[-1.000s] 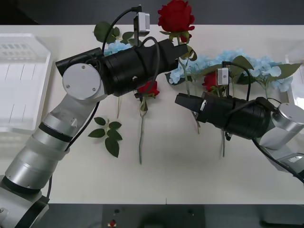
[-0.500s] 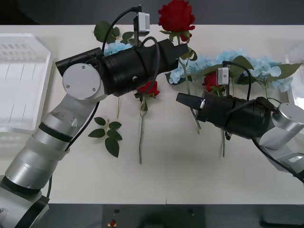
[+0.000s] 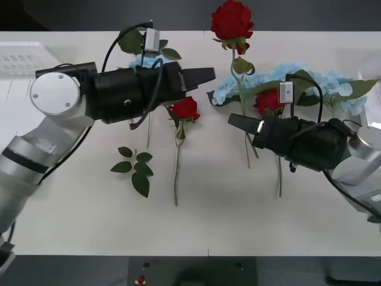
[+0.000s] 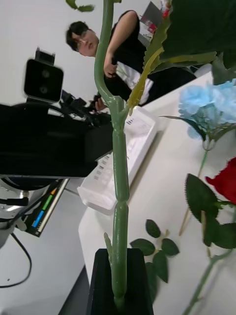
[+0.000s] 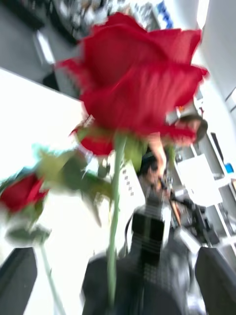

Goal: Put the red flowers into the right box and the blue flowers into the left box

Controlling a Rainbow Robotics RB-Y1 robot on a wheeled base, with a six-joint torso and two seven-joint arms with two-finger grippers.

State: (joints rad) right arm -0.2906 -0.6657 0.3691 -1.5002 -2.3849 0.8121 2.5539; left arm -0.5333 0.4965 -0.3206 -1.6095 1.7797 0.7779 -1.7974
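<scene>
**Right gripper held the rose roughly level for the carry to the right box**

The right gripper (image 3: 238,121) was closed on the lower stem of a red rose (image 3: 233,19), which was held roughly level above the middle of the counter (image 3: 226,220), its bloom at the far edge. The left gripper (image 3: 205,75) hovered just left of that stem with its fingers (image 5: 17,275) spread and nothing between them. Another rose (image 3: 186,109) and a third (image 3: 268,100) lay flat among the blue flowers (image 3: 321,83). The left box (image 3: 18,65) sat at the far left; the right box (image 3: 376,95) barely showed at the right edge. To do the carry well, the right arm should likely lift clear of the blue flowers, swing right slowly, and release only over the box.
</scene>
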